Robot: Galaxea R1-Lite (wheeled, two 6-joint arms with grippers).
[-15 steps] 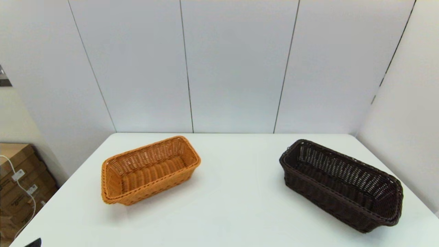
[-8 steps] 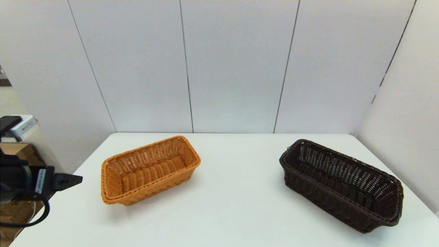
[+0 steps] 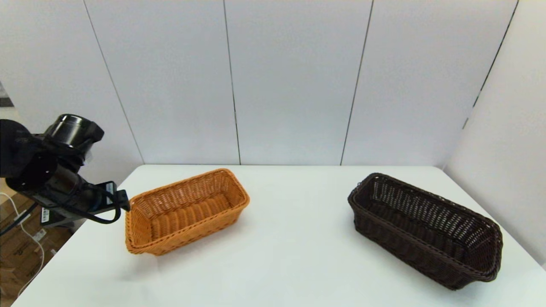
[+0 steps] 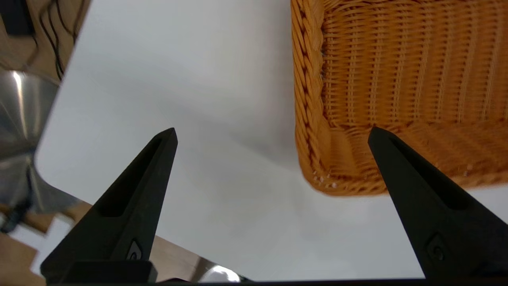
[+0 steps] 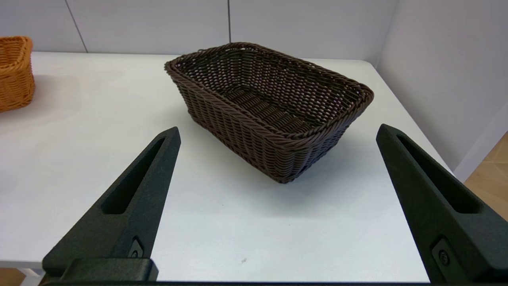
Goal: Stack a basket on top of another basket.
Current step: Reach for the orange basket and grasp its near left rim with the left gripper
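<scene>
The right gripper (image 5: pixel 277 133), jaws wide apart, faces the dark brown basket (image 5: pixel 270 107) on the white table (image 5: pixel 79 159).

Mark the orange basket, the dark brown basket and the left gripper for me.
orange basket (image 3: pixel 187 213): head view, on its woven floor.
dark brown basket (image 3: pixel 422 230): head view, on its inner long wall.
left gripper (image 4: pixel 272 135): left wrist view, midway between its open fingertips, beside the orange basket's rim.

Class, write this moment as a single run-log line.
left end effector: open, at orange basket end | right end effector: open, facing dark basket | baskets apart on table, unstacked
</scene>
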